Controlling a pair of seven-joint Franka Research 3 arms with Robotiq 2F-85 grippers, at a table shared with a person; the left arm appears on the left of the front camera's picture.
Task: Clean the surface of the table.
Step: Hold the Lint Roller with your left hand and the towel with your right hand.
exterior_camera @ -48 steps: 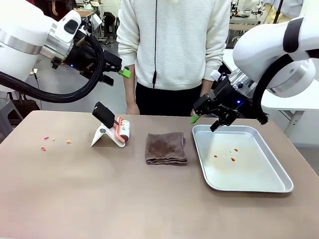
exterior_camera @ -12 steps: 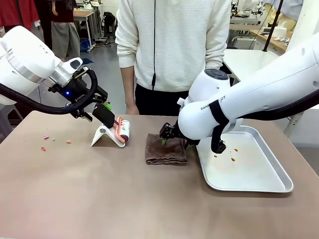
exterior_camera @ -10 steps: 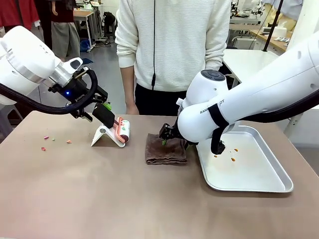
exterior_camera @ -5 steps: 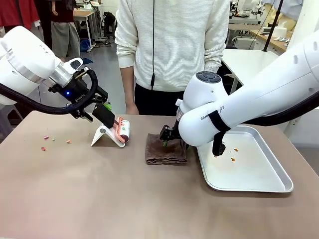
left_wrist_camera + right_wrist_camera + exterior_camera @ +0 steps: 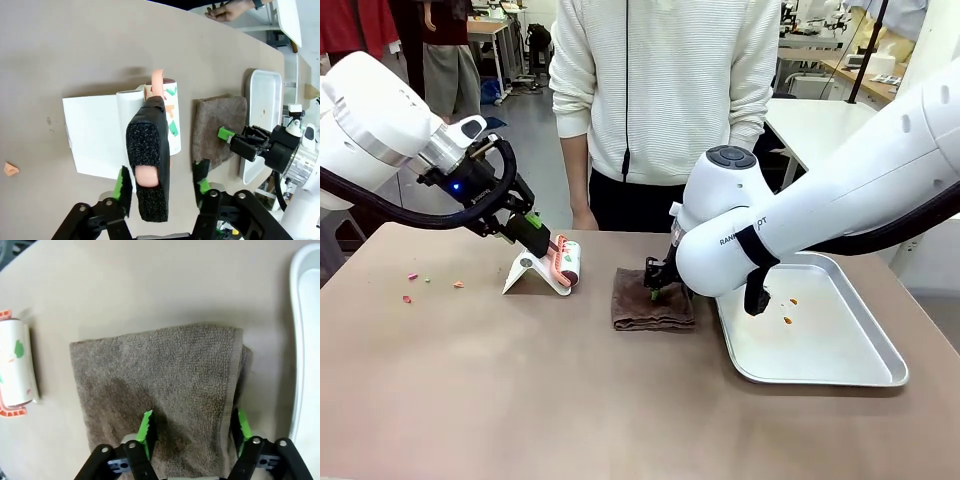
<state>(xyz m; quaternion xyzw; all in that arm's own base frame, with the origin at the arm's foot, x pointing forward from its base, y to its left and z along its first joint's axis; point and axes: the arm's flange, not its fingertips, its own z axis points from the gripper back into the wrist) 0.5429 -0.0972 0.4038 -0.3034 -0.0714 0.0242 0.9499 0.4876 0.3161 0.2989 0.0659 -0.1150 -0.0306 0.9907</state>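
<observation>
Over the tan surface (image 5: 620,400), my left gripper (image 5: 161,176) straddled the roller handle (image 5: 147,150), unclamped, its length lying straight between the jaws; my right gripper (image 5: 194,421), likewise spread, straddled the towel (image 5: 165,370).

A folded brown terry towel (image 5: 160,380) lies mid-frame on the tan matte table (image 5: 150,285); at bottom centre the right gripper (image 5: 194,427), green-padded fingers spread, straddles its lower part.
</observation>
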